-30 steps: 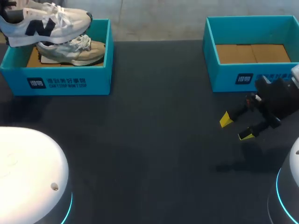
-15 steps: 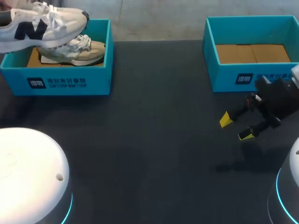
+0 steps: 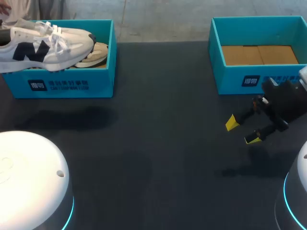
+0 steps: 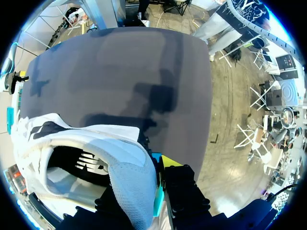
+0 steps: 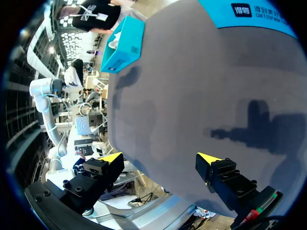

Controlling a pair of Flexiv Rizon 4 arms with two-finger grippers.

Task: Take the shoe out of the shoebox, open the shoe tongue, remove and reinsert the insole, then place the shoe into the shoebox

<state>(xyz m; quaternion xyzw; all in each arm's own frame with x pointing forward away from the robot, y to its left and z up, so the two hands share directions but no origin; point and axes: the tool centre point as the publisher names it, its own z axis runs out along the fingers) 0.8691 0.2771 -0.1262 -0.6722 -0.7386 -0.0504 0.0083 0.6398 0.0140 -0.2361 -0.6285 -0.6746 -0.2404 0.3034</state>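
A white shoe [image 3: 48,47] with a navy letter on its side hangs in the air over the front wall of the left teal shoebox [image 3: 72,85]. In the left wrist view my left gripper [image 4: 153,168] is shut on the heel collar of this shoe [image 4: 86,143], with one yellow tip showing beside the fabric. The left gripper itself is outside the head view. A second, beige shoe [image 3: 97,52] lies inside the left box. My right gripper [image 3: 244,130] hovers open and empty above the table in front of the right shoebox [image 3: 259,76]; its fingers [image 5: 110,159] stand wide apart.
The right shoebox holds only its cardboard floor. White rounded robot bases sit at the near left [image 3: 29,177] and near right [image 3: 300,191]. Dark tabletop [image 3: 158,134] stretches between the two boxes.
The held white shoe has moved up and forward, from above the left box's back to over its front wall. The right arm has not moved.
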